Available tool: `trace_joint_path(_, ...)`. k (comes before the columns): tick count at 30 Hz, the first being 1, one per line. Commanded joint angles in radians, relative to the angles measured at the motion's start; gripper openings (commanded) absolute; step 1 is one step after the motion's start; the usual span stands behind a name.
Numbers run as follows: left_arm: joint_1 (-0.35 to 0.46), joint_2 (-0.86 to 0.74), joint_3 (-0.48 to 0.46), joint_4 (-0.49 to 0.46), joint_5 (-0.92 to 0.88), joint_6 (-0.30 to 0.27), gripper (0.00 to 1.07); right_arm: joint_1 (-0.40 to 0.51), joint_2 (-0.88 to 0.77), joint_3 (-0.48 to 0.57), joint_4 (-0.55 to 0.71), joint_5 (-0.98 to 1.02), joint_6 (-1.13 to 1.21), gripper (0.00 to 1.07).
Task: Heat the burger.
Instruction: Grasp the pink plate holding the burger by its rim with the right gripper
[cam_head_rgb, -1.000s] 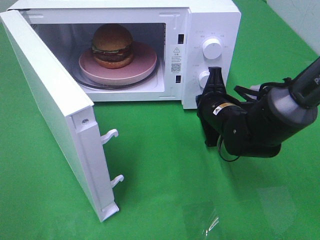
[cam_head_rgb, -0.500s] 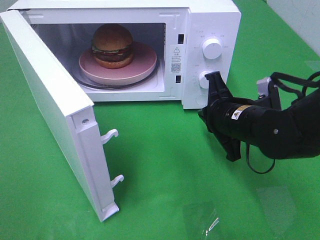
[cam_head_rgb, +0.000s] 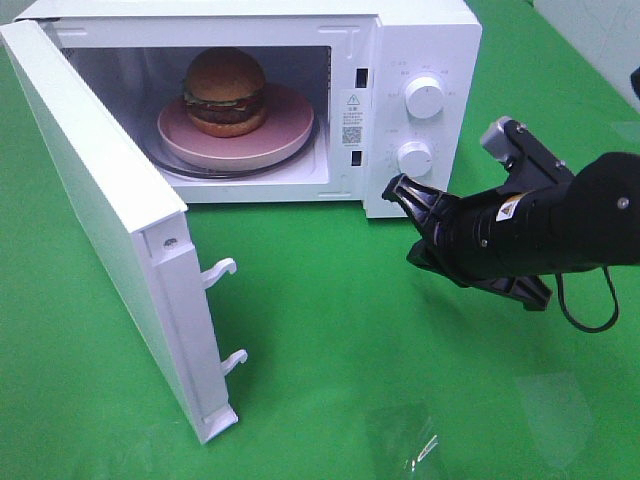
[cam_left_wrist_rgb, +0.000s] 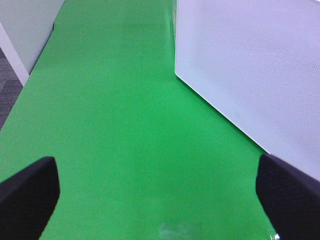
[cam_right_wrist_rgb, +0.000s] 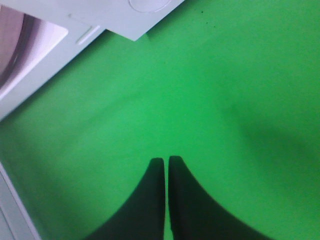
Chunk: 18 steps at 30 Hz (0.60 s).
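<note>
The burger (cam_head_rgb: 225, 90), with golden bun, dark patty and green lettuce, sits on a pink plate (cam_head_rgb: 290, 125) inside the white microwave (cam_head_rgb: 425, 35). The microwave door (cam_head_rgb: 100, 210) stands swung wide open to the left. My right gripper (cam_head_rgb: 397, 189) is shut and empty, low over the green cloth just in front of the lower knob (cam_head_rgb: 414, 158), its tips pointing left. In the right wrist view its black fingers (cam_right_wrist_rgb: 150, 200) press together over bare green. The left gripper (cam_left_wrist_rgb: 157, 187) is open with nothing between its fingers (cam_left_wrist_rgb: 27, 192), beside the door's outer face (cam_left_wrist_rgb: 260, 65).
Two white latch hooks (cam_head_rgb: 222, 270) stick out from the door's free edge. An upper knob (cam_head_rgb: 424, 97) sits on the control panel. Green cloth (cam_head_rgb: 350, 330) covers the table, with a shiny patch (cam_head_rgb: 420, 445) near the front edge.
My right gripper has drawn back from the lower knob and swung down and left, now pointing left over the cloth, still shut. Burger, plate and door have not moved.
</note>
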Motion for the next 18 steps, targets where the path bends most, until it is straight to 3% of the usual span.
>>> trace_joint_path(1,0.005,-0.018,0.002,0.002,0.002,-0.006,1.00,-0.017,-0.033,-0.043,-0.038,0.102,-0.116,0.03)
trace_joint_path(7,0.005,-0.018,0.002,0.002,0.002,-0.006,1.00,-0.023,-0.043,-0.197,-0.236,0.465,-0.228,0.03)
trace_joint_path(13,0.005,-0.018,0.002,0.002,0.002,-0.006,1.00,-0.023,-0.043,-0.303,-0.426,0.708,-0.266,0.05)
trace_joint_path(18,0.005,-0.018,0.002,0.002,0.002,-0.006,1.00,-0.023,-0.043,-0.360,-0.464,0.812,-0.440,0.06)
